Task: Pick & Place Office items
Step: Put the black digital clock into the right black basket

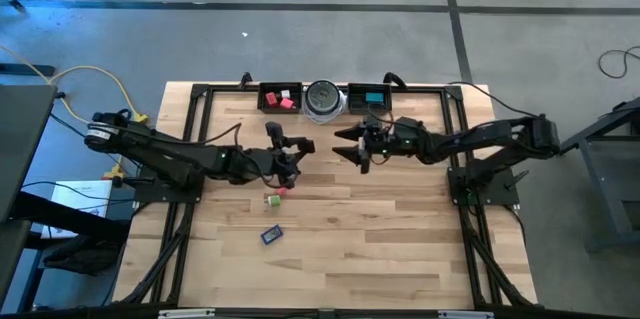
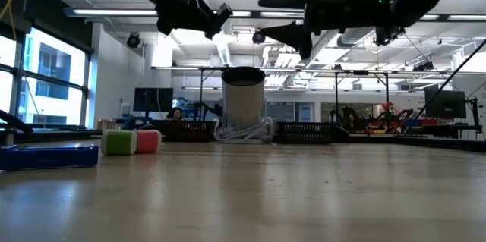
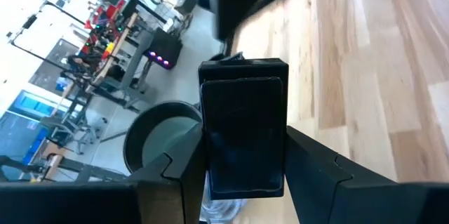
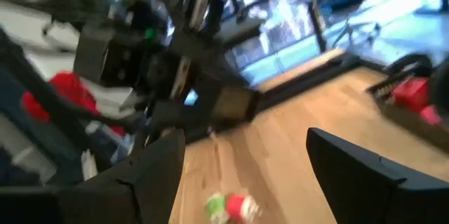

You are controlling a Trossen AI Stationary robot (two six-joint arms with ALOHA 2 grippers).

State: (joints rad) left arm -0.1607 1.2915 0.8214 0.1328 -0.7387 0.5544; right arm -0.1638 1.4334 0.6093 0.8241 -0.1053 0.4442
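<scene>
My left gripper (image 1: 287,151) hangs above the middle of the table and is shut on a black bar (image 3: 243,133). My right gripper (image 1: 350,149) hovers just to its right, open and empty (image 4: 245,175). A green cube (image 1: 269,198) and a red block (image 1: 280,192) lie side by side on the wood, also seen low as green cube (image 2: 119,142) and red block (image 2: 148,141). A blue flat piece (image 1: 271,234) lies nearer. Red and pink blocks (image 1: 285,98) sit in the far left tray, a teal block (image 1: 374,96) in the far right tray. My left gripper pinches the black bar between its two fingers (image 3: 175,182), which sit on the bar's two long sides (image 3: 280,168). The bar lies along the fingers and sticks out past their tips. It is lifted clear of the table.
Two black trays (image 1: 268,90) (image 1: 356,102) flank a round whitish bin (image 1: 323,99) at the far edge. The black frame rail (image 1: 190,149) runs along the table's sides. Bare wood (image 1: 380,249) fills the near half. A person (image 2: 176,113) sits in the room beyond.
</scene>
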